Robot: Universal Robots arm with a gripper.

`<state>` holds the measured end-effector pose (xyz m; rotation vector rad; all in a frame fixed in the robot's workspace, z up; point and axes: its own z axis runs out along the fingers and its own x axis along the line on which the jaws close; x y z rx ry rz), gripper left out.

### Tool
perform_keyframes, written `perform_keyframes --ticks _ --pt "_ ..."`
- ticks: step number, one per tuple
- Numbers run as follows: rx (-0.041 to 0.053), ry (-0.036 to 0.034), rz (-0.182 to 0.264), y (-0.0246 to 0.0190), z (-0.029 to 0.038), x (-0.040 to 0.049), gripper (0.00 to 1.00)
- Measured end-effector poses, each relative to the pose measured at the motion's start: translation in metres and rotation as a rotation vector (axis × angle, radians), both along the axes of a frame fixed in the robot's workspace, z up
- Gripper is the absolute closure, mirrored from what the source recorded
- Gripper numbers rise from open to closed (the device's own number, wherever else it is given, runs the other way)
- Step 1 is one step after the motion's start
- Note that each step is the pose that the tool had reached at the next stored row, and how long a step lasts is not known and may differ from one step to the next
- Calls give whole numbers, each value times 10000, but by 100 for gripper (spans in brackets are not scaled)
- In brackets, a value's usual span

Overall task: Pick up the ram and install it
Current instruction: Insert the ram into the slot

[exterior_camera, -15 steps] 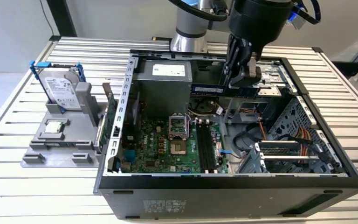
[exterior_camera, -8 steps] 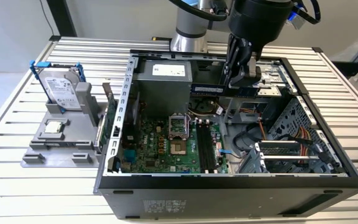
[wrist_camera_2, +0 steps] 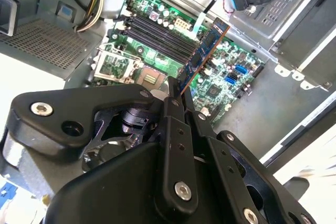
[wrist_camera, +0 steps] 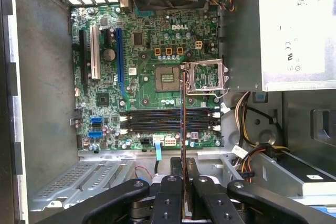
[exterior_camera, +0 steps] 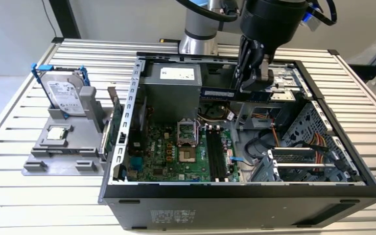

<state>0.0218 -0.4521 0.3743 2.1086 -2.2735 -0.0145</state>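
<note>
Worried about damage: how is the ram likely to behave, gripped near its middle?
Probably stiff: the ram juts straight from the gripper without sagging. Likely light, since a pinch near its middle holds it. Very thin board, so probably fragile if twisted.

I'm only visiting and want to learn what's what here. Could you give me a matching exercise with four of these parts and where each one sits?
Things:
1. ram
2. hard drive
3. CPU chip
4. CPU socket

Places:
A. lying flat on the grey holder
B. on the motherboard, lid swung open
C. clamped in the gripper above the open case
D. standing upright in the grey holder

Pairs: 1-C, 2-D, 3-A, 4-B
</note>
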Motion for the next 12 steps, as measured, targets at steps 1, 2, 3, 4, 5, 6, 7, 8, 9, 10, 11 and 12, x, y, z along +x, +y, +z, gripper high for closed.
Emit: perform_keyframes --ticks 1,2,3,4,5,6,7,8,9,10,11,12 --pt "0 0 -55 0 0 0 100" --pt "-1 0 -101 0 1 1 100" --pt "0 0 -194 0 0 0 100" --pt "0 0 -198 0 0 0 100" --pt "0 0 -204 0 0 0 100" --pt "-1 0 -219 0 1 0 100" --pt "-1 0 -251 0 1 0 100" --pt "-1 0 -289 0 1 0 100" --pt "-1 0 -321 0 1 0 100" --pt "-2 1 -346 0 1 0 100" --pt "-1 0 -369 0 1 0 100" --pt "-1 0 -397 0 0 0 100"
